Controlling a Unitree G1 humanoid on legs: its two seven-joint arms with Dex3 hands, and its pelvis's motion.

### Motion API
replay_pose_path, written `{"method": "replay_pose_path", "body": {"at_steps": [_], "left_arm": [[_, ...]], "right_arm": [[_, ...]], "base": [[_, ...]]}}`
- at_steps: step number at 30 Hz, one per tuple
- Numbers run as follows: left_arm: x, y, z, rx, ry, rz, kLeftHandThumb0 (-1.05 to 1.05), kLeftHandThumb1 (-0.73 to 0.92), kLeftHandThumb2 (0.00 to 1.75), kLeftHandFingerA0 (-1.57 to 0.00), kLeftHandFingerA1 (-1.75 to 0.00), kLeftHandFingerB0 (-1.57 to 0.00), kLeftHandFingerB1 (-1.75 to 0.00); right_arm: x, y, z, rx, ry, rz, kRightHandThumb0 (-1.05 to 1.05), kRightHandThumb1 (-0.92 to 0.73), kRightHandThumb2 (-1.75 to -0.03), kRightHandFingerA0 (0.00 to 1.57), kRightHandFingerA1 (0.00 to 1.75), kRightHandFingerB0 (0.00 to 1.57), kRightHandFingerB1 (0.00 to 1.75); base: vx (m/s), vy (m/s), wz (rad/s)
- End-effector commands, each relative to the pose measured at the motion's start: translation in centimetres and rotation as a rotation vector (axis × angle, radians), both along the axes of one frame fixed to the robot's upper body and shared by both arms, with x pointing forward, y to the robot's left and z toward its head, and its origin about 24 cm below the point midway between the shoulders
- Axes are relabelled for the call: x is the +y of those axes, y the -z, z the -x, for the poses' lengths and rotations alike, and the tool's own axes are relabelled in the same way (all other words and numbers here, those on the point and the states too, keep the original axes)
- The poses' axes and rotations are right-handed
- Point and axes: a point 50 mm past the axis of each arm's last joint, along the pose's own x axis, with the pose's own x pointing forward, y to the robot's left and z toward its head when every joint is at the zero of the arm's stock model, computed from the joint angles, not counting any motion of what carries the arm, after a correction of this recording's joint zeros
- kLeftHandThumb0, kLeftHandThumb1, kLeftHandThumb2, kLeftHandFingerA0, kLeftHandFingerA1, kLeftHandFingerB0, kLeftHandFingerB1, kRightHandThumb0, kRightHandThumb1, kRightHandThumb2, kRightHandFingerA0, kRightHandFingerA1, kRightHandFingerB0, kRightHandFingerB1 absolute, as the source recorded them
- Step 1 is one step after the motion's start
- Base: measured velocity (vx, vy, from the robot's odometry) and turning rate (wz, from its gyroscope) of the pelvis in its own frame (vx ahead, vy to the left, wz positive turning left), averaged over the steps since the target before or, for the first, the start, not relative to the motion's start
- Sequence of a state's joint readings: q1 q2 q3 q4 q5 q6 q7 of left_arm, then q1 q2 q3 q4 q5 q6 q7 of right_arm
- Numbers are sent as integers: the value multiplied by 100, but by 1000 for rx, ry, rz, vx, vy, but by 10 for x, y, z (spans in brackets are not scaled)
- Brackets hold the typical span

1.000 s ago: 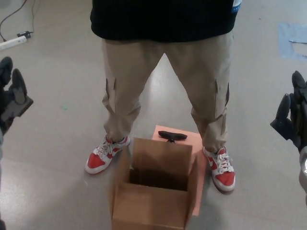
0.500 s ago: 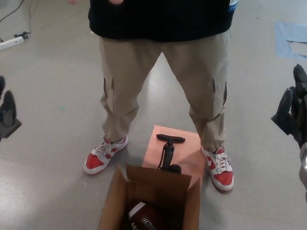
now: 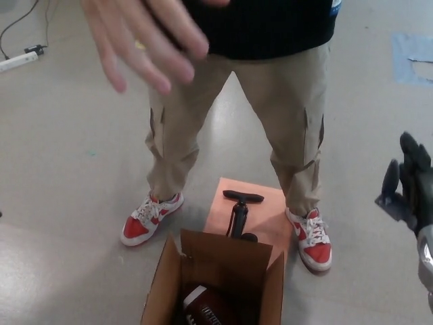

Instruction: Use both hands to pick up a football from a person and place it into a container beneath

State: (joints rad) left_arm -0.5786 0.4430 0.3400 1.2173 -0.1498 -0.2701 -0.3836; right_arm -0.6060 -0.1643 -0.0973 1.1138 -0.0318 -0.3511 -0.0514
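Note:
A brown football [image 3: 208,308] with a white stripe lies inside the open cardboard box [image 3: 162,291] at the bottom centre of the head view. My right hand [image 3: 406,186] hangs at the right edge, well away from the box, fingers apart and holding nothing. My left hand does not show. A person in tan trousers and red-and-white shoes stands just behind the box, and the person's open hand [image 3: 139,40] reaches in large at the top left.
A black hand pump [image 3: 238,213] stands on an orange sheet [image 3: 260,210] between the person's feet, right behind the box. A white power strip [image 3: 17,59] and cable lie at the far left. Blue tape [image 3: 411,57] marks the floor at the upper right.
The box slid lower and the football inside now shows. My left hand has left the picture. The person's hand has come in at the top left.

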Motion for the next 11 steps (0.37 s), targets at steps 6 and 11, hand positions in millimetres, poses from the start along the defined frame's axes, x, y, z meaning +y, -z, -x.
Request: {"method": "replay_pose_path", "body": {"at_steps": [6, 11], "left_arm": [[6, 18, 18, 73, -2, -60, -85, 76, 111, 0, -17, 0, -13], [5, 19, 17, 92, -8, -70, -87, 79, 112, 0, -14, 0, -11]], "right_arm": [[-17, 34, 21, 222, -15, 125, -87, -86, -116, 2, 16, 1, 11], [-20, 31, 19, 228, -28, 152, -85, -86, -116, 0, 16, 0, 13]], "base": [[0, 0, 0], [0, 0, 0]]}}
